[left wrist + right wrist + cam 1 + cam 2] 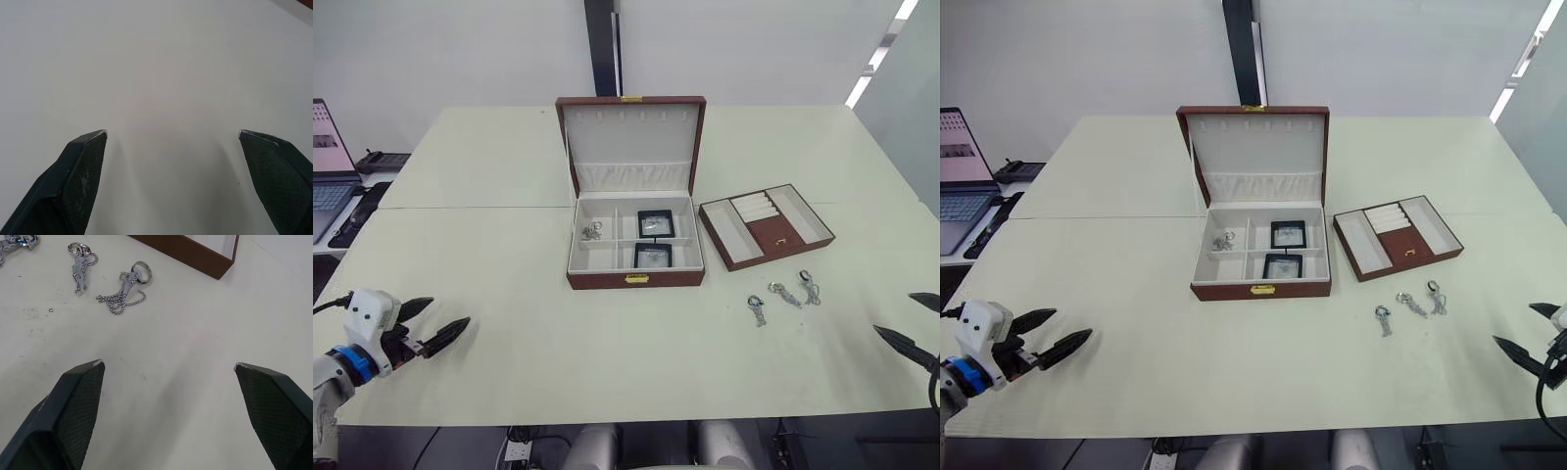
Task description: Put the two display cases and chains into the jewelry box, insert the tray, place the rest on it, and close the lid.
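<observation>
Already both display cases (656, 224) sit in the jewelry box (635, 278) mid-counter; the tray (766, 226) lies beside it. Both hands, left (431, 326) and right (913, 321), hang wide, empty. Seating that tray crooked might jam it.

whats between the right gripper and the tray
Three small silvery jewellery pieces lie on the table between the right gripper and the tray, seen in the left eye view. Otherwise bare tabletop.
</observation>
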`<state>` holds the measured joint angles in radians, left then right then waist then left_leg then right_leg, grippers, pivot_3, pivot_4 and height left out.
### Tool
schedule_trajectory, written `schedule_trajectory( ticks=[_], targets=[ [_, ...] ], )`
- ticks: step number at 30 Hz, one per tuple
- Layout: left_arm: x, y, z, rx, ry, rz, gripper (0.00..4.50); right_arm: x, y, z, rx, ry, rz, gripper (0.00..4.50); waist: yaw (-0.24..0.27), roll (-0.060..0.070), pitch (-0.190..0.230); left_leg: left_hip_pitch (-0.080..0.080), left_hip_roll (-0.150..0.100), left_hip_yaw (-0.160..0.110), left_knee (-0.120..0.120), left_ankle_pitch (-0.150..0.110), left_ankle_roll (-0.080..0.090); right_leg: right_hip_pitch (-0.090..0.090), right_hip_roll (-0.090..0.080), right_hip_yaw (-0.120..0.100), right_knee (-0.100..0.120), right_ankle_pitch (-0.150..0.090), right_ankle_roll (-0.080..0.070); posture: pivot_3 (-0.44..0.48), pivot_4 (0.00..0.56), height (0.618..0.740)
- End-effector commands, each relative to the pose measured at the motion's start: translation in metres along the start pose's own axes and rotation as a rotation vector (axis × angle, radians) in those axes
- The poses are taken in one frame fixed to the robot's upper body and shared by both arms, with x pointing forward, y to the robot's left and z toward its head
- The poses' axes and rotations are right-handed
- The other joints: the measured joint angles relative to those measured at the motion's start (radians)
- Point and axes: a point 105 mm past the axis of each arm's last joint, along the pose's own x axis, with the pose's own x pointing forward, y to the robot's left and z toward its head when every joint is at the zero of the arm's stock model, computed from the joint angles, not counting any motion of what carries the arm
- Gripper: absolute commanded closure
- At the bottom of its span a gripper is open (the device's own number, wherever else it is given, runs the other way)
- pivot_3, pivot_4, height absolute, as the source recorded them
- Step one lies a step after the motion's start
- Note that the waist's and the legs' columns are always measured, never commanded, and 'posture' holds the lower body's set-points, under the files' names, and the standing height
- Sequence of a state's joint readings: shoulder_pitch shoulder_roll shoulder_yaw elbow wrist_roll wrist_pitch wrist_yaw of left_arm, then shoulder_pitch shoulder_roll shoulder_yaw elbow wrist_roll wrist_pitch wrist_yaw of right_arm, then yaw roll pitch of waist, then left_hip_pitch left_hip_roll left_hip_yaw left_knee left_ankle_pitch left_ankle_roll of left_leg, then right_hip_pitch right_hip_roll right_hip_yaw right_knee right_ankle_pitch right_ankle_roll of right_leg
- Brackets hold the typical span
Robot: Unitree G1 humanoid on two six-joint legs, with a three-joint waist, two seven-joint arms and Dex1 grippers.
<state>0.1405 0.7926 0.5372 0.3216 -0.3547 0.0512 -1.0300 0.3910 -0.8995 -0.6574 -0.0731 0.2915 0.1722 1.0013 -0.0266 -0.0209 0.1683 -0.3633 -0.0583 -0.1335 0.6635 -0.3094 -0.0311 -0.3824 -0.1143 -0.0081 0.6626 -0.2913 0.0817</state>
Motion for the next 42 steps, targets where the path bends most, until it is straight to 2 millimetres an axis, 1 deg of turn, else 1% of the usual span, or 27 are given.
schedule_trajectory(
  ticks=[1,4,10,13,16,20,21,26,31,35,38,42],
  targets=[
    [-0.011,0.011,0.008,0.029,-0.037,0.064,0.04,-0.002,-0.011,0.007,-0.033,-0.032,-0.056,0.0,0.0,0.0,0.0,0.0,0.0,0.0,0.0,0.0,0.0,0.0,0.0,0.0,0.0,0.0,0.0,0.0,0.15,0.74],
    [-0.008,0.007,0.01,0.016,-0.062,0.068,0.04,0.001,-0.014,0.011,-0.039,-0.043,-0.054,0.0,0.0,0.001,-0.001,0.0,0.0,0.0,0.0,0.0,0.0,0.0,0.0,0.0,0.0,0.0,0.0,0.0,0.15,0.74],
    [-0.01,-0.016,0.007,0.009,-0.054,-0.026,0.04,0.001,-0.012,0.02,-0.05,-0.06,-0.038,0.0,0.0,0.002,-0.001,0.0,0.001,0.0,0.0,0.0,0.0,0.0,-0.001,0.0,-0.001,0.0,0.0,0.0,0.15,0.74],
    [-0.009,-0.028,0.014,0.03,-0.051,-0.112,0.04,0.002,-0.011,0.024,-0.042,-0.081,-0.037,0.0,0.0,0.002,-0.001,0.001,0.001,0.0,0.0,0.0,0.0,0.002,-0.001,-0.001,-0.001,0.0,0.0,0.0,0.15,0.74],
    [-0.005,-0.052,0.028,0.085,-0.069,-0.267,0.04,0.004,-0.007,0.03,-0.027,-0.107,-0.025,0.0,0.001,0.003,-0.002,0.001,0.0,0.0,0.0,0.0,0.001,0.002,-0.001,-0.001,-0.001,0.0,0.0,0.0,0.15,0.74],
    [-0.001,-0.091,0.051,0.124,-0.127,-0.481,0.04,0.007,0.001,0.036,-0.006,-0.132,0.002,0.0,0.001,0.004,-0.002,0.001,0.002,-0.001,0.0,0.0,0.001,0.003,-0.002,-0.001,-0.001,0.0,0.0,0.0,0.15,0.74],
    [-0.001,-0.102,0.058,0.147,-0.152,-0.544,0.04,0.007,0.004,0.038,0.005,-0.141,0.014,0.0,0.001,0.004,-0.003,0.001,0.002,0.0,0.0,0.0,0.001,0.003,-0.002,-0.001,-0.001,0.0,0.0,0.0,0.15,0.74],
    [0.001,-0.143,0.091,0.204,-0.279,-0.77,0.04,0.01,0.015,0.052,0.063,-0.194,0.035,0.0,0.001,0.006,-0.003,0.001,0.001,-0.001,0.0,0.0,0.001,0.003,-0.002,-0.001,-0.002,0.0,0.0,0.0,0.15,0.74],
    [0.005,-0.171,0.12,0.24,-0.391,-0.923,0.04,0.016,0.02,0.058,0.081,-0.22,0.004,0.0,0.001,0.007,-0.004,0.001,0.0,0.0,0.0,0.0,0.0,0.004,-0.002,-0.001,-0.002,0.0,0.0,0.0,0.15,0.74],
    [0.008,-0.184,0.13,0.255,-0.417,-0.984,0.04,0.028,0.024,0.055,0.095,-0.199,-0.039,0.0,0.0,0.007,-0.004,0.001,0.0,0.0,0.0,0.0,0.0,0.004,-0.001,-0.001,-0.002,0.0,0.0,0.0,0.15,0.74],
    [0.014,-0.188,0.135,0.23,-0.435,-0.962,0.04,0.042,0.021,0.048,0.114,-0.166,-0.11,0.0,-0.002,0.008,-0.004,0.001,-0.001,0.0,0.0,0.0,-0.001,0.004,-0.001,-0.001,-0.002,0.0,0.0,0.0,0.15,0.74],
    [0.016,-0.192,0.136,0.223,-0.45,-0.959,0.04,0.056,0.021,0.039,0.138,-0.122,-0.147,0.0,-0.001,0.008,-0.004,0.001,-0.001,0.0,0.0,0.0,-0.001,0.004,-0.001,-0.001,-0.002,0.0,0.0,0.0,0.15,0.74]
  ],
)
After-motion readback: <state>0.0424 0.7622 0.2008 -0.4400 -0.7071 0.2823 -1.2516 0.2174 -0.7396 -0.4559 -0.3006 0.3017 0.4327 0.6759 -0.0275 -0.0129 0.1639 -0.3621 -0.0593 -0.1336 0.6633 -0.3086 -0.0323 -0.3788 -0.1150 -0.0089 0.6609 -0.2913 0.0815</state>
